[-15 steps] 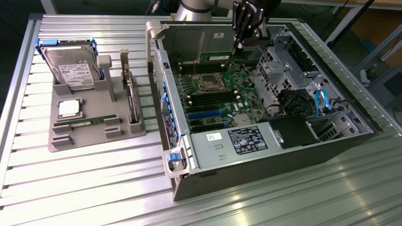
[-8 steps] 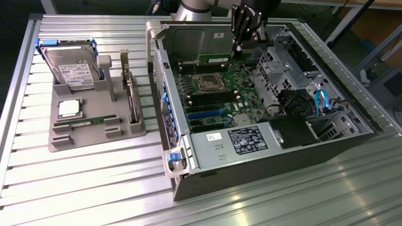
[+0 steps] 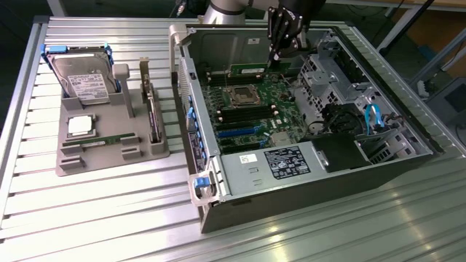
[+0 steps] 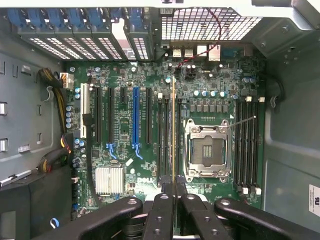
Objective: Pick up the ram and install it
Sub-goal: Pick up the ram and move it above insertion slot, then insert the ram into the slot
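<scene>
The gripper (image 4: 173, 189) pinches the ram (image 4: 173, 130) by its flat faces, edge-on above the motherboard (image 4: 210, 80), seemingly not yet seated; light, stiff, thin, fragile; best held by the faces, clear of the contacts.

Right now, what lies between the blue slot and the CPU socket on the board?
In the wrist view, black slots lie there, and the ram, held edge-on in the gripper, hangs above them.
</scene>
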### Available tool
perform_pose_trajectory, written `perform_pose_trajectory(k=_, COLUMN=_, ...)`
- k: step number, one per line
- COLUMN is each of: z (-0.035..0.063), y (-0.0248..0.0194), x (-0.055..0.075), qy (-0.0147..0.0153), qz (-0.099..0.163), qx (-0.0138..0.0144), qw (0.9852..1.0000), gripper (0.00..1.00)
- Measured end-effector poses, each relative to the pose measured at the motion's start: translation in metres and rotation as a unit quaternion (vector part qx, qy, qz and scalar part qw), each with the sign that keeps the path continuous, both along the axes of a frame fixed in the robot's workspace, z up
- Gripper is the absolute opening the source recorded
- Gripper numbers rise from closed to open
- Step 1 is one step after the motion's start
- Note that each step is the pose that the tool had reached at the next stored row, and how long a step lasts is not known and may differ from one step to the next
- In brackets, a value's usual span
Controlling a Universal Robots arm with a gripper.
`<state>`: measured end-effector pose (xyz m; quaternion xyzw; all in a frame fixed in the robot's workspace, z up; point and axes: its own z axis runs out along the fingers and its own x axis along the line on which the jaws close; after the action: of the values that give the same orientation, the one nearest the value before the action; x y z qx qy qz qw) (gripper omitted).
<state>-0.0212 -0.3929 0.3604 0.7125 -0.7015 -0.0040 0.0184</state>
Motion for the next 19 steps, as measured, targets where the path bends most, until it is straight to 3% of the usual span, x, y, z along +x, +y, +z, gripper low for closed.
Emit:
perform_pose_trajectory(k=5, z=-0.0002, y=0.0, x=0.0, qy=0.0, qz=0.0, qx=0.0, qw=1.0, gripper=0.12)
perform_pose_trajectory(k=8, z=-0.0057, y=0.0, x=0.0, qy=0.0, qz=0.0, qx=0.0031, qw=1.0, gripper=0.12)
perform_pose_trajectory(k=19, z=-0.0058, y=0.0, x=0.0, qy=0.0, qz=0.0, qx=0.0032, qw=1.0, gripper=0.12)
